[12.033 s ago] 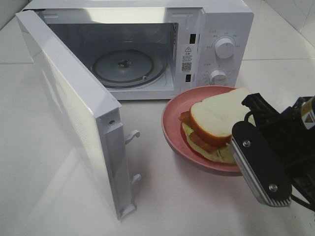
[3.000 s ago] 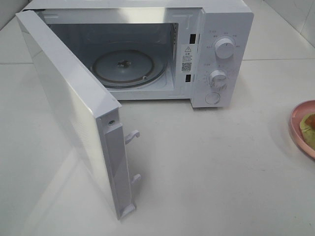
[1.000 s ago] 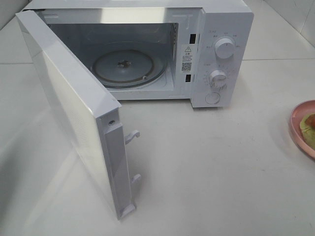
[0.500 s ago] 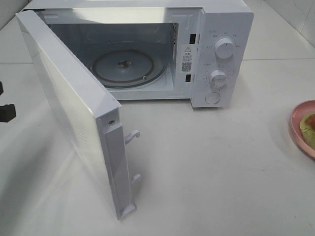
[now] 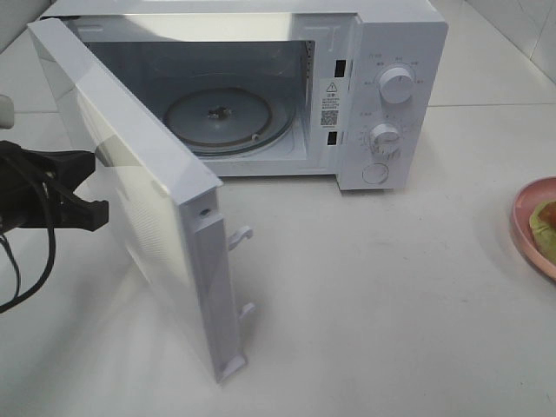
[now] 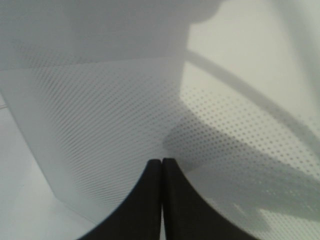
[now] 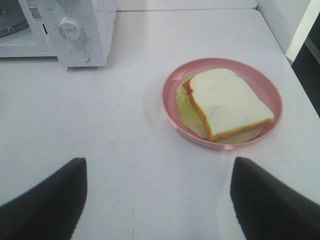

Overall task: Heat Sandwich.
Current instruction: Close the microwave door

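The white microwave [image 5: 382,87] stands at the back with its door [image 5: 139,208] swung out towards the front left and its glass turntable [image 5: 228,119] bare. My left gripper [image 5: 94,184] is shut and empty, with its fingertips against the outer face of the door; the left wrist view shows the closed gripper [image 6: 161,161] right at the dotted door panel [image 6: 100,125]. The sandwich [image 7: 225,102] lies on the pink plate [image 7: 172,80], to the right of the microwave. My right gripper [image 7: 157,162] is open, empty and set back from the plate. Only the plate's edge [image 5: 530,228] shows in the high view.
The microwave's two knobs [image 5: 397,86] and round button [image 5: 374,173] face the front. Two door latch hooks [image 5: 240,234] stick out of the door's free edge. A black cable [image 5: 26,278] hangs from the left arm. The table's right edge [image 7: 300,75] runs close beside the plate.
My left gripper has come in from the left edge and reached the door's outer face. The door's free edge has swung slightly right. The plate has not moved.
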